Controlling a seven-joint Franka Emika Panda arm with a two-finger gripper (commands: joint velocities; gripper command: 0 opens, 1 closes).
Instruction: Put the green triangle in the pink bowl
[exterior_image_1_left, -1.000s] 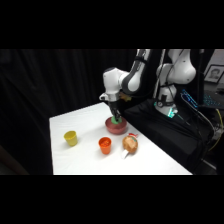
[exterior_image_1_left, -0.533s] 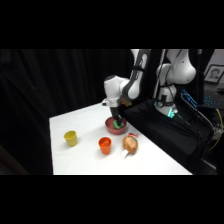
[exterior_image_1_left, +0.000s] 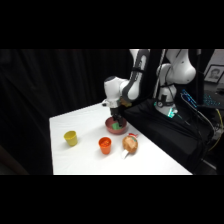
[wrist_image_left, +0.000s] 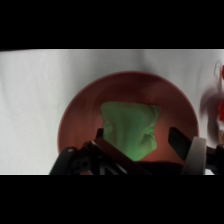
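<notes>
Hanging straight above the pink bowl (exterior_image_1_left: 116, 127), the gripper (exterior_image_1_left: 117, 117) points down from the arm that reaches in from the upper right of the side view. Its fingers stand spread apart with nothing between them: in the wrist view the two fingertips (wrist_image_left: 181, 141) sit on either side of the green triangle (wrist_image_left: 131, 129), clear of it, and the gap between them is wider than the piece. That green triangle lies directly beneath the gripper, resting on the floor of the pink bowl (wrist_image_left: 80, 105), whose round rim rings it on all sides in the wrist view. From the side, a patch of the green triangle (exterior_image_1_left: 117, 126) shows inside the bowl, just under the fingers. Beyond the bowl, away from the arm's base, an orange cup (exterior_image_1_left: 105, 145) stands on the white table (exterior_image_1_left: 80, 160), with a yellow cup (exterior_image_1_left: 71, 137) farther off. A tan, rounded object (exterior_image_1_left: 130, 144) lies near the bowl, beside the orange cup.
</notes>
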